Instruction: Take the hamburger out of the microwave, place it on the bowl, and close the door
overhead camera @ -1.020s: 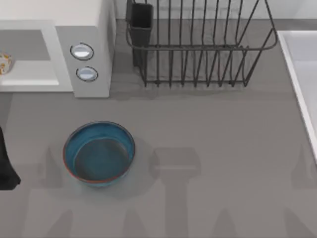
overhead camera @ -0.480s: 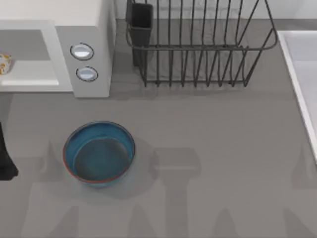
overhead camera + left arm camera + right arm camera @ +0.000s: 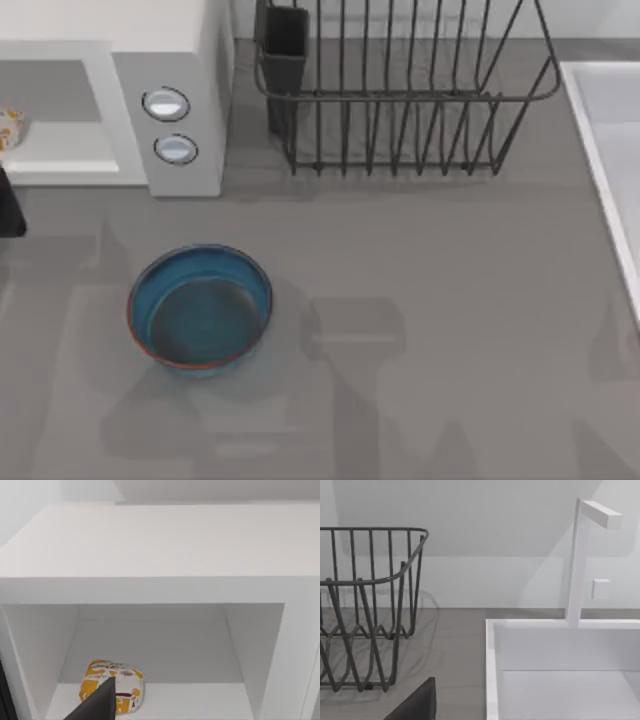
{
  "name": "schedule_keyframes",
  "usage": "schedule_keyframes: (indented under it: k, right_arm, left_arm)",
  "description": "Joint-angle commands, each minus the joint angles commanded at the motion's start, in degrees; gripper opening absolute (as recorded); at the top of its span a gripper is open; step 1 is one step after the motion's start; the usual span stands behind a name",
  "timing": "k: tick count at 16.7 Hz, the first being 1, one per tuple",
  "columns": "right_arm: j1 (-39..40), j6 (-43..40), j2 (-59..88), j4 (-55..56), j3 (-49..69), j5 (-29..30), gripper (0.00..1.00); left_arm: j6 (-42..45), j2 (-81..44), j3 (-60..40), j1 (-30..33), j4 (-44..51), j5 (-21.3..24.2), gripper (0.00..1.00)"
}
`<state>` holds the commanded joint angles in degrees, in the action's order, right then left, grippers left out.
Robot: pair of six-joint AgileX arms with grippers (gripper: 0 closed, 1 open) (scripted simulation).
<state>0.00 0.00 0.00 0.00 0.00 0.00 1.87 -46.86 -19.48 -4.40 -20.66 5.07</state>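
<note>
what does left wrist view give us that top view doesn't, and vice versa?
Left wrist view alone: the microwave cavity's inner walls and back, with the hamburger resting whole on the cavity floor.
Top view alone: the bowl, the microwave's two knobs, the dish rack, the sink's edge.
Both: the microwave standing open, the hamburger inside it, and part of the left gripper near the opening.

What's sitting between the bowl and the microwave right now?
Nothing. In the top view, bare grey table runs from the bowl up to the microwave.
</note>
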Motion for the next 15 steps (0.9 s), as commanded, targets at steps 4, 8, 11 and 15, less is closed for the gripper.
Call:
schedule_keyframes:
  k: [4, 8, 11, 15]
  right_arm:
    - [0.0, 0.0, 0.0, 0.0, 0.0, 0.0, 1.00]
    - [0.0, 0.0, 0.0, 0.0, 0.0, 0.0, 1.00]
    - [0.0, 0.0, 0.0, 0.0, 0.0, 0.0, 1.00]
    - [0.0, 0.0, 0.0, 0.0, 0.0, 0.0, 1.00]
  left_arm:
    - [1.1, -24.7, -10.1, -2.4, -10.7, 2.6, 1.00]
    - [2.1, -49.4, -20.3, -4.8, -21.4, 5.2, 1.00]
    - [2.9, -66.2, -27.2, -6.4, -28.8, 7.0, 1.00]
    - [3.6, -84.1, -34.7, -8.1, -36.6, 8.9, 1.00]
